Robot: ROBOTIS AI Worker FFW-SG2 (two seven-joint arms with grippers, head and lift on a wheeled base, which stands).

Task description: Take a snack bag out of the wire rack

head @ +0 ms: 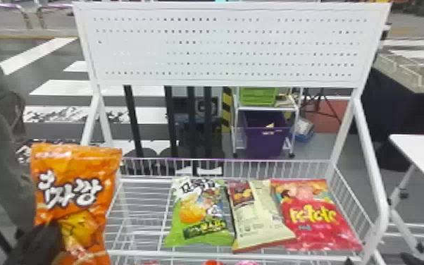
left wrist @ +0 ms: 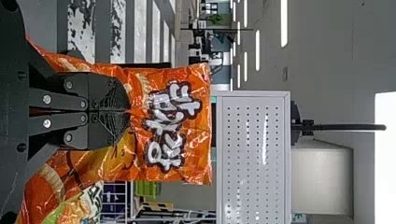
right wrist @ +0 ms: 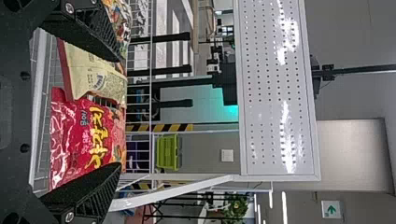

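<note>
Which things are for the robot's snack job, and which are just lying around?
For the job:
shiny orange snack bag
black left gripper, jaws shut on it
white wire rack

Just lying about:
green-and-white snack bag
cream snack bag
red snack bag
boxy purple bin behind

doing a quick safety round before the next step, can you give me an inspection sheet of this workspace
Surface: white wire rack, perforated panel rising behind it
Job's things: orange snack bag held upright at the rack's left side
Clutter: green bag, cream bag and red bag side by side in the rack, cream overlapping red
Left gripper: shut on the orange snack bag
Right gripper: open, fingers apart
Cables: nothing seen around the bags
Surroundings: purple bin on a cart behind, white table to the right
</note>
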